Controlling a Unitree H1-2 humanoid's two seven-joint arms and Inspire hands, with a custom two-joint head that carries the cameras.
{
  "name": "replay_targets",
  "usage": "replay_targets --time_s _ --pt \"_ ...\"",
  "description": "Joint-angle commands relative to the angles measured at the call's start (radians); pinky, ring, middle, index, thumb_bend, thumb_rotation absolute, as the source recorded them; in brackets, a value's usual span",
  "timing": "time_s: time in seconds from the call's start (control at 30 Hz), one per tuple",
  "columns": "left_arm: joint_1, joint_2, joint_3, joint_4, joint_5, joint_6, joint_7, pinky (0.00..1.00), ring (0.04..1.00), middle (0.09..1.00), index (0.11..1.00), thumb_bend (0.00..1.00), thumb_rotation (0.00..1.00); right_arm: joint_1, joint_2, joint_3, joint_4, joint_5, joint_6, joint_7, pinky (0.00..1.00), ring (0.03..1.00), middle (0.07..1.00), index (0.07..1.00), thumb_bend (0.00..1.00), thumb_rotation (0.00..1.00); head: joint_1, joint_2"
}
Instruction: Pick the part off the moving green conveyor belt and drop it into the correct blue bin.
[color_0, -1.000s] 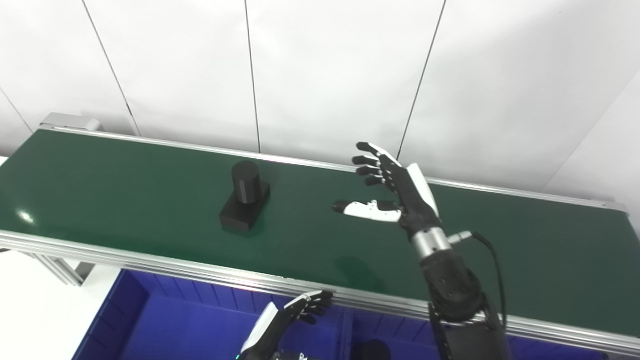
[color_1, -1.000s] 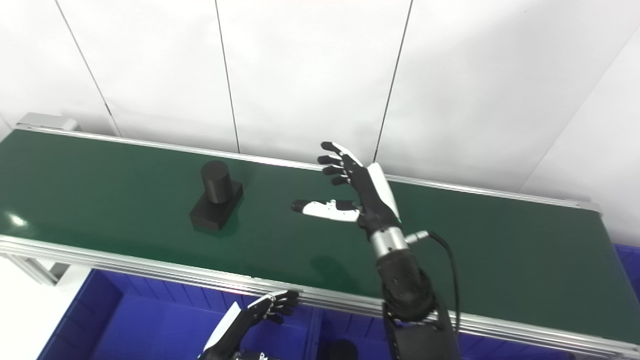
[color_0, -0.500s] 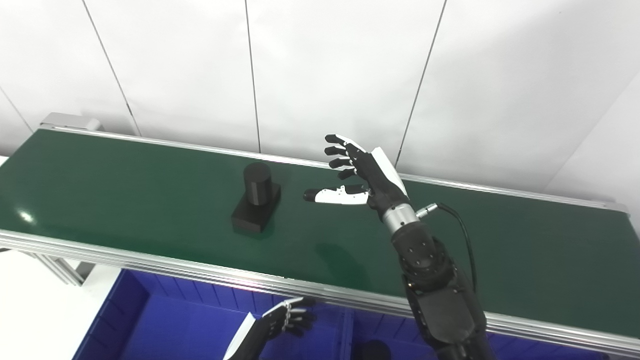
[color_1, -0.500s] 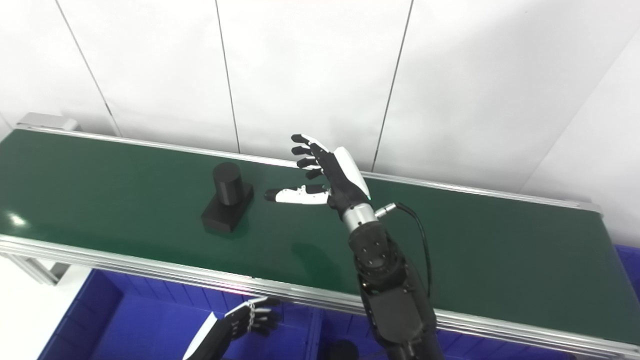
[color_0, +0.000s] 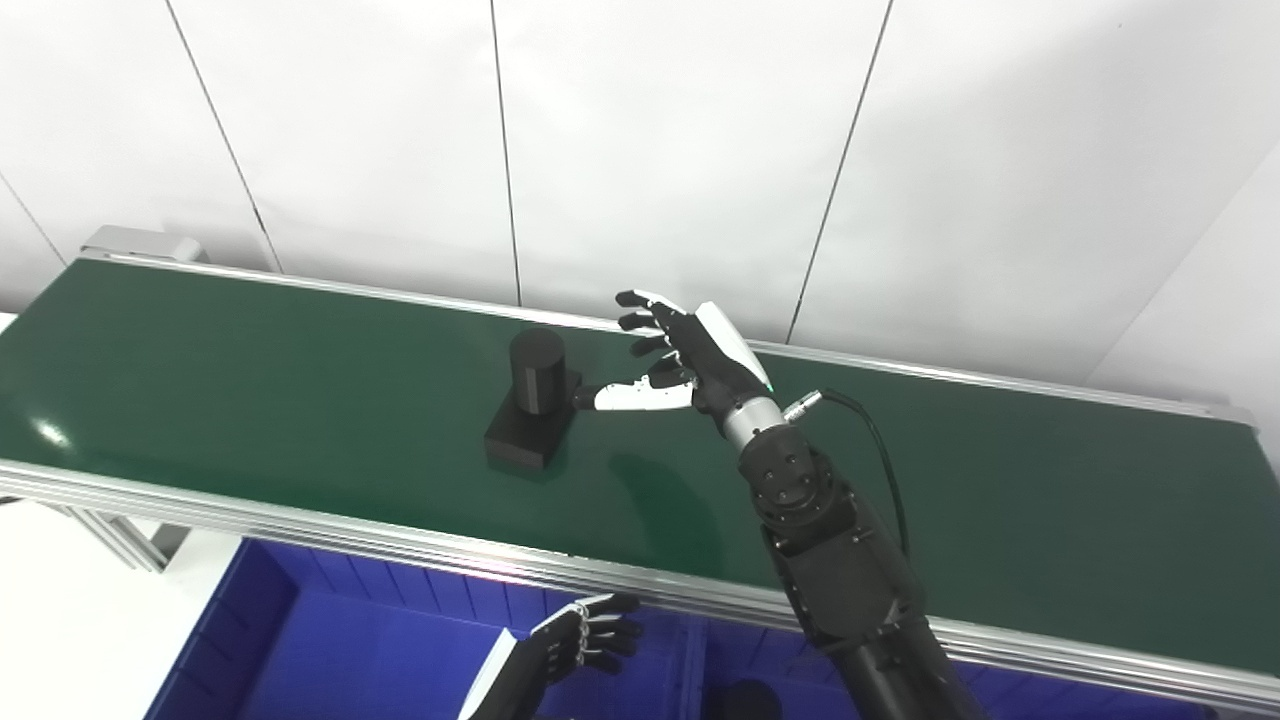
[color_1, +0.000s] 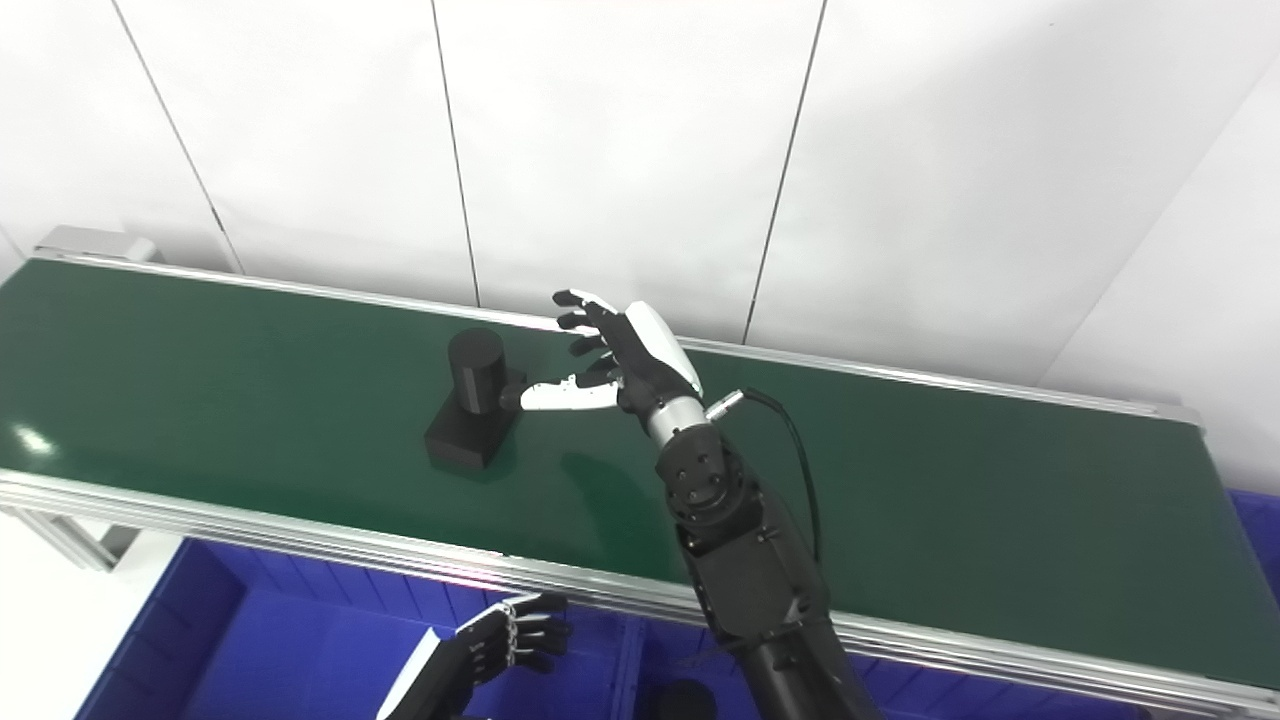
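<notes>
White wall panels back the green belt (color_0: 250, 400) in the left eye view, where the black part (color_0: 532, 398) stands just beside the right hand (color_0: 690, 355), fingers apart and empty. From the right eye, the left hand (color_1: 500, 645) hangs over a blue bin (color_1: 200, 650), fingers loosely curled, holding nothing.

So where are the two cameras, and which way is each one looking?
Left eye view: on the robot's head, looking down and ahead at the green conveyor belt and black part; right hand and left hand show.
Right eye view: beside it on the head, facing the same way; the same arms rise from the bottom edge.
Shared: both see the belt, the part, both hands and a blue bin, sitting slightly further left in the right eye view.
</notes>
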Motion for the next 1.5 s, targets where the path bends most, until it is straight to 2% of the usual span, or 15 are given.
replay_targets --time_s 0.0,0.5,0.67,0.9,1.0,1.03,1.07,1.1,1.13,1.2,1.23,1.3,1.4,1.47 --pt "-0.004 -0.005 -0.012 -0.015 0.033 -0.039 0.015 0.62 0.678 0.722 0.762 0.88 0.22 -0.078 0.031 0.011 0.019 -0.013 -0.053 -0.032 0.63 0.752 0.835 0.886 0.88 0.38 0.0 0.001" --pt "-0.027 0.043 -0.143 -0.017 0.115 -0.039 0.195 0.55 0.636 0.704 0.752 0.89 0.23 -0.228 0.09 0.047 0.388 -0.039 -0.172 -0.143 0.62 0.75 0.848 0.889 0.88 0.36 0.003 0.009" --pt "-0.037 0.064 -0.193 -0.017 0.131 -0.039 0.261 0.56 0.637 0.703 0.749 0.89 0.25 -0.262 0.114 0.043 0.482 -0.033 -0.2 -0.18 0.64 0.774 0.858 0.887 0.87 0.32 0.005 0.014" --pt "-0.058 0.092 -0.257 -0.014 0.148 -0.039 0.345 0.56 0.629 0.701 0.748 0.88 0.26 -0.283 0.143 0.054 0.603 -0.049 -0.238 -0.282 0.64 0.764 0.844 0.888 0.83 0.28 0.006 0.018" --pt "-0.065 0.103 -0.279 -0.013 0.151 -0.039 0.374 0.56 0.622 0.698 0.747 0.88 0.26 -0.281 0.156 0.044 0.654 -0.04 -0.275 -0.357 0.57 0.678 0.776 0.853 0.79 0.18 0.004 0.021" --pt "-0.067 0.106 -0.285 -0.013 0.152 -0.039 0.381 0.56 0.624 0.699 0.748 0.88 0.26 -0.281 0.159 0.039 0.667 -0.035 -0.284 -0.374 0.53 0.624 0.73 0.824 0.74 0.12 0.001 0.021" --pt "-0.069 0.109 -0.289 -0.013 0.153 -0.039 0.387 0.56 0.624 0.7 0.748 0.88 0.26 -0.282 0.161 0.037 0.676 -0.032 -0.29 -0.383 0.52 0.611 0.719 0.815 0.72 0.1 0.001 0.021" --pt "-0.07 0.111 -0.292 -0.013 0.149 -0.039 0.39 0.56 0.626 0.7 0.748 0.88 0.26 -0.277 0.163 0.035 0.686 -0.031 -0.316 -0.417 0.51 0.59 0.67 0.792 0.68 0.08 0.001 0.022" --pt "-0.071 0.113 -0.296 -0.014 0.146 -0.039 0.393 0.56 0.631 0.7 0.749 0.88 0.26 -0.274 0.164 0.034 0.694 -0.032 -0.337 -0.443 0.49 0.545 0.549 0.741 0.6 0.02 0.0 0.022" --pt "-0.072 0.117 -0.301 -0.016 0.14 -0.039 0.395 0.56 0.632 0.7 0.749 0.88 0.26 -0.269 0.168 0.032 0.709 -0.033 -0.37 -0.491 0.48 0.53 0.514 0.713 0.57 0.01 -0.002 0.023" --pt "-0.073 0.119 -0.302 -0.016 0.136 -0.039 0.394 0.56 0.636 0.7 0.749 0.88 0.26 -0.268 0.171 0.035 0.716 -0.036 -0.378 -0.512 0.44 0.498 0.475 0.616 0.54 0.0 -0.003 0.023" --pt "-0.075 0.123 -0.304 -0.016 0.134 -0.039 0.393 0.57 0.639 0.702 0.751 0.88 0.26 -0.267 0.175 0.04 0.725 -0.043 -0.389 -0.555 0.37 0.437 0.482 0.525 0.53 0.0 -0.003 0.023" --pt "-0.077 0.126 -0.304 -0.013 0.135 -0.039 0.396 0.56 0.642 0.702 0.752 0.88 0.25 -0.27 0.18 0.045 0.735 -0.048 -0.398 -0.593 0.28 0.344 0.479 0.494 0.52 0.0 -0.006 0.022" --pt "-0.078 0.125 -0.3 -0.012 0.131 -0.039 0.393 0.56 0.643 0.701 0.75 0.88 0.25 -0.272 0.181 0.049 0.74 -0.051 -0.397 -0.607 0.27 0.335 0.478 0.492 0.52 0.0 -0.008 0.023"
